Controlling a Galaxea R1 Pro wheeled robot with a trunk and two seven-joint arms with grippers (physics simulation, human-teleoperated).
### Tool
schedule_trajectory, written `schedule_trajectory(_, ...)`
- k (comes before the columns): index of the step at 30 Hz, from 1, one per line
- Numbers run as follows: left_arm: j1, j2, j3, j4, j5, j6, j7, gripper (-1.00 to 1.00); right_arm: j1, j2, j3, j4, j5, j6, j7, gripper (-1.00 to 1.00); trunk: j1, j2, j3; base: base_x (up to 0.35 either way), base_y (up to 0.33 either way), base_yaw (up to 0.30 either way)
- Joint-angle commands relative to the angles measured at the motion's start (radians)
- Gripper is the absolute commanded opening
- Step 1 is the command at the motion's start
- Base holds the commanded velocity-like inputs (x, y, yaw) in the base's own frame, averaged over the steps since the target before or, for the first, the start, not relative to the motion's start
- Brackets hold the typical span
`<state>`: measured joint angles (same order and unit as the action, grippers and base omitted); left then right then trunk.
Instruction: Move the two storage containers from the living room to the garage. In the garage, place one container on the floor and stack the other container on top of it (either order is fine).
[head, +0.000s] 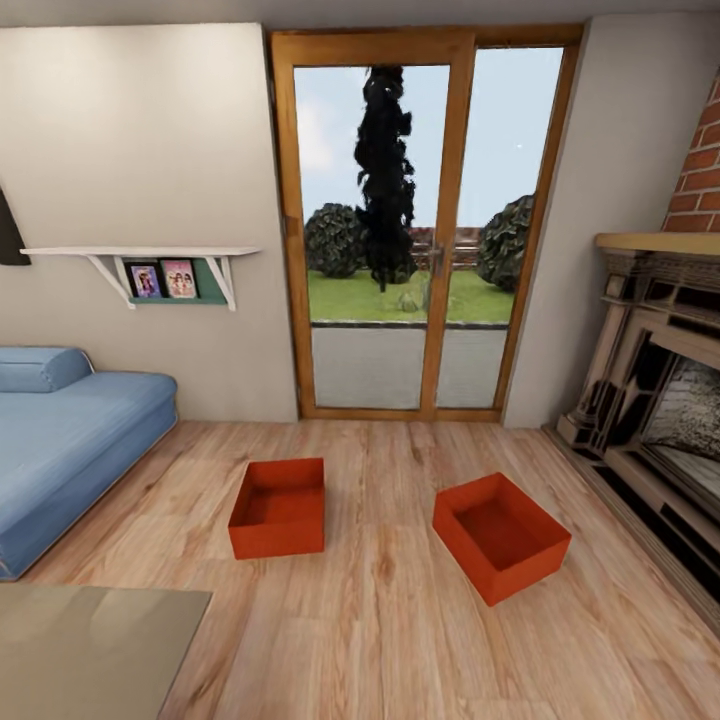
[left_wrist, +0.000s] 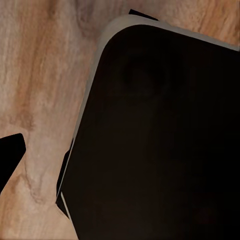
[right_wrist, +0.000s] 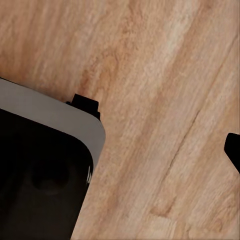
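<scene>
Progress: we judge the task barely begun; both storage containers sit on the living room's wood-plank floor (head: 400, 620), neither lifted nor carried.
Left to do: we must pick up each box, drive to the garage, set one on the concrete there and stack the other on it.
Landmark: we place everything by the glazed door (head: 425, 240).
Left container (head: 279, 506): just in front of the door's left half, toward the blue sofa (head: 70, 430), resting flat, open top up.
Left container axis: nearly square to the door; we read its long axis as running from the door toward us, though foreshortening makes that uncertain.
Right container (head: 500, 535): in front of the door's right half, toward the fireplace (head: 660, 400), flat, open top up, well apart from the other.
Right container axis: turned askew to the door, one corner pointing our way; which side is longer we cannot tell.
Left gripper: a dark fingertip (left_wrist: 10, 155) shows over planks; how wide it stands we cannot tell.
Right gripper: a dark fingertip (right_wrist: 233, 150) at the edge; spread unclear, nothing seen held.
Robot base (right_wrist: 40, 175): dark body beneath both wrists.
</scene>
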<state>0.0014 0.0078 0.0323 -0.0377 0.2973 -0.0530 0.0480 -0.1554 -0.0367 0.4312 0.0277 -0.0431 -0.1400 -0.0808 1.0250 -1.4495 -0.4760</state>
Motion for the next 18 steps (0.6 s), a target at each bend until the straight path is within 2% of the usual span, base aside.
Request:
schedule_trajectory(1,0.000,0.000,0.003,-0.001,0.002,-0.002,0.001,1.00,-0.001,0.001,0.007,0.003,-0.004,-0.006,-0.002,1.00,0.000,0.000,-0.001,0.021,-0.008,-0.002)
schedule_trajectory(5,0.000,0.000,0.002,-0.001,0.001,-0.001,0.002,1.00,-0.001,0.001,0.007,0.003,-0.004,-0.005,-0.002,1.00,0.000,0.000,-0.001,0.107,-0.004,-0.001)
schedule_trajectory(18,0.000,0.002,0.003,-0.001,0.003,0.001,0.002,1.00,-0.001,0.000,0.008,0.003,-0.004,-0.006,-0.004,1.00,0.000,0.000,-0.001,0.307,0.000,0.000)
